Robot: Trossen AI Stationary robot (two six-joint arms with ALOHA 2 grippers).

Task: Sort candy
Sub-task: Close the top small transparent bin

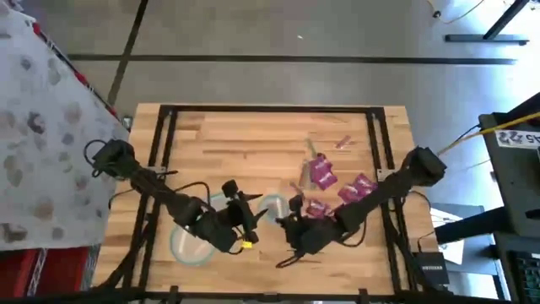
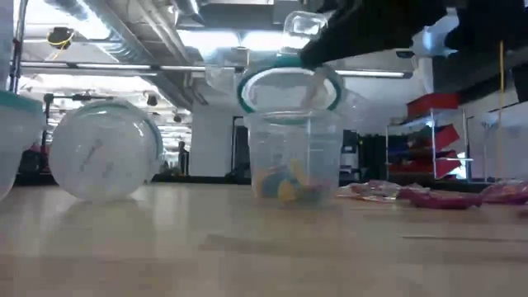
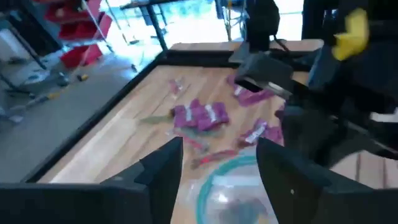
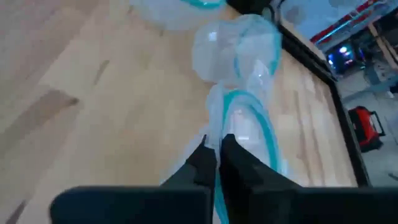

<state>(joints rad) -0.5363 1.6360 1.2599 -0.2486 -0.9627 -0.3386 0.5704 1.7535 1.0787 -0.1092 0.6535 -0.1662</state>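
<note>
R hand [image 4: 216, 163] pinched on clear bowl [image 4: 239, 127] rim, L hand [image 3: 214, 168] wide, candy [image 3: 200, 116] only in L wrist view

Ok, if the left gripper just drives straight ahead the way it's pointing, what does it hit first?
Most likely the clear bowl with the teal rim, right ahead of the open left gripper. The magenta candy lies beyond it, though depth is hard to judge.

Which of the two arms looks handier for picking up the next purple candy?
Probably the left: its end effector is open and faces the candy. The right end effector is shut at a bowl rim.
</note>
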